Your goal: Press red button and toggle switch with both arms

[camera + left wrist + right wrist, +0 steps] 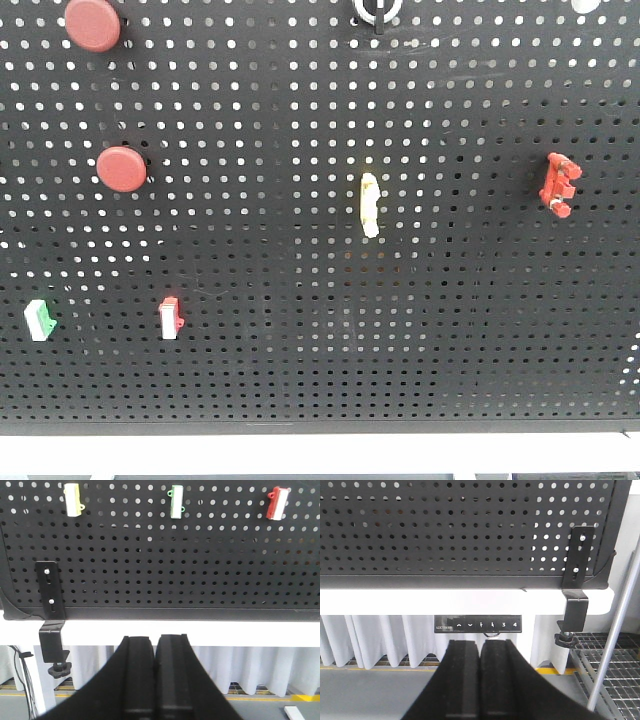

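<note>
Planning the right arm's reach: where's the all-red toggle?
In the front view the red toggle switch sits far right on the pegboard, level with the pale yellow switch, its nearest neighbour.

Ahead of the matt black left gripper (155, 647), the perforated board (165, 570) looks like dull black painted metal, its green switch (176, 502) glossy plastic. Beyond the right gripper (480, 650), equally matt, runs a smooth white table edge (420, 602) with pleated white cloth (380, 640) below, and to its right a shiny metal pole (615, 630) over grey metal grating (615, 680). The red button (121, 169) looks smooth plastic.
</note>
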Controlling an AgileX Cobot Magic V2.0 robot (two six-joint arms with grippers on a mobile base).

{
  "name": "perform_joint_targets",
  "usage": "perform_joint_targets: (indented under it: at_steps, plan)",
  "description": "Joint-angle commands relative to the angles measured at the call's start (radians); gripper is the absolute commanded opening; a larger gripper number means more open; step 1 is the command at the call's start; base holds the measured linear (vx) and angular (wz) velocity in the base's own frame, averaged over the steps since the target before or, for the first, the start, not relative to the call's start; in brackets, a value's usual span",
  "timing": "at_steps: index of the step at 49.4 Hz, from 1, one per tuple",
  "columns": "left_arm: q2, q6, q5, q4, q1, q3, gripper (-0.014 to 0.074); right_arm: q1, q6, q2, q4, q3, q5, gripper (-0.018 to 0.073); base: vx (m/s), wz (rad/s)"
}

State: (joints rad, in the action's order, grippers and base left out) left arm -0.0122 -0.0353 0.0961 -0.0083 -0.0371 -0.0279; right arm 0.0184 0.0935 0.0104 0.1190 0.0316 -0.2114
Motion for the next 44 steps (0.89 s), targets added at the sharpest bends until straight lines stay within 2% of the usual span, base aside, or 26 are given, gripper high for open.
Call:
perform_joint_targets:
  at_steps: [1,6,14,21,25,28,33,38,44]
  plan:
    - [0.01,0.002,-0.109,0.015,0.002,-0.026,0.0002,-0.001,-0.008,0.015,0.004,0.01,0.078,-0.0003,0.0,0.0]
    - [0.01,-0.003,-0.124,0.008,0.002,-0.026,0.0002,-0.001,-0.008,0.015,0.008,0.01,0.083,-0.0003,0.0,0.0]
    - [0.01,-0.003,-0.161,0.014,0.002,-0.026,0.0002,-0.001,-0.008,0.015,0.008,0.01,0.199,-0.0003,0.0,0.0]
    - [0.01,-0.002,-0.245,0.014,0.002,-0.025,0.0002,-0.001,-0.001,0.015,0.007,0.005,0.414,-0.0003,0.0,0.0]
    - [0.01,-0.003,-0.319,0.008,0.002,-0.018,0.0002,-0.001,0.01,0.015,0.004,-0.021,0.481,-0.0003,0.0,0.0]
    - [0.01,-0.014,-0.385,0.008,0.002,-0.001,0.0002,-0.001,0.023,0.014,0.004,-0.076,0.471,-0.0003,0.0,0.0]
    - [0.01,-0.036,-0.473,0.014,0.002,0.078,0.0002,-0.001,0.024,-0.018,0.004,-0.206,0.357,-0.0003,0.0,0.0]
    - [0.028,-0.03,-0.409,0.017,0.002,0.215,0.0002,-0.001,0.023,-0.092,0.006,-0.35,0.262,-0.0003,0.0,0.0]
    - [0.128,-0.025,-0.227,0.058,0.002,0.455,0.0002,-0.001,0.043,-0.226,0.0,-0.532,0.219,-0.0003,0.0,0.0]
